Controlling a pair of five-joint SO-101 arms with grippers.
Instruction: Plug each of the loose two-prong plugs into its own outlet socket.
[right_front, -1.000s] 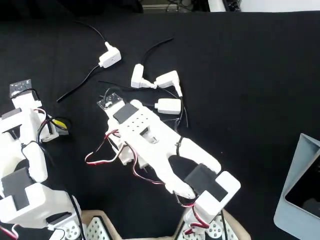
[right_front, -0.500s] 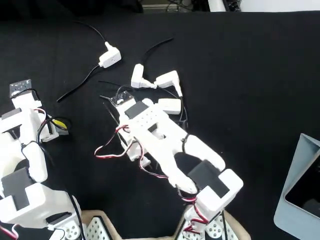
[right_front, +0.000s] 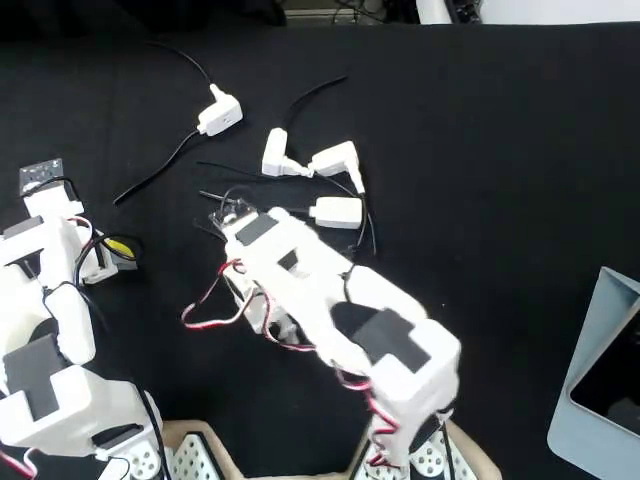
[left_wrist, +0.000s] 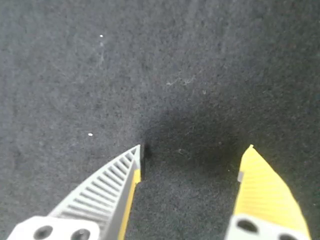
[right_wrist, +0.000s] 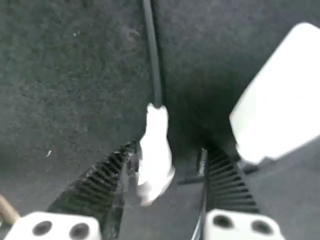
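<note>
Right end effector (right_wrist: 169, 148) is sitting low over the counter (right_wrist: 60, 75), released, jaws straddling a small white plug (right_wrist: 154, 150) whose black cable (right_wrist: 152, 60) is running away from the wrist. The plug is lying against one finger (right_wrist: 112, 175) and the other finger is standing clear, so nothing is clamped. A larger white plug body (right_wrist: 280, 90) is lying just beside that clear finger.

Risk: closing from here is likely catching the plug off-centre, so it's twisting or squirting out. The clear finger could also be shoving the larger body.

Left end effector (left_wrist: 192, 155) is hanging released over bare counter, holding nothing.

Versus half a second ago, the right arm (right_front: 300, 280) is sitting lower at the plug cluster (right_front: 335, 158). The left arm is unmoved.
</note>
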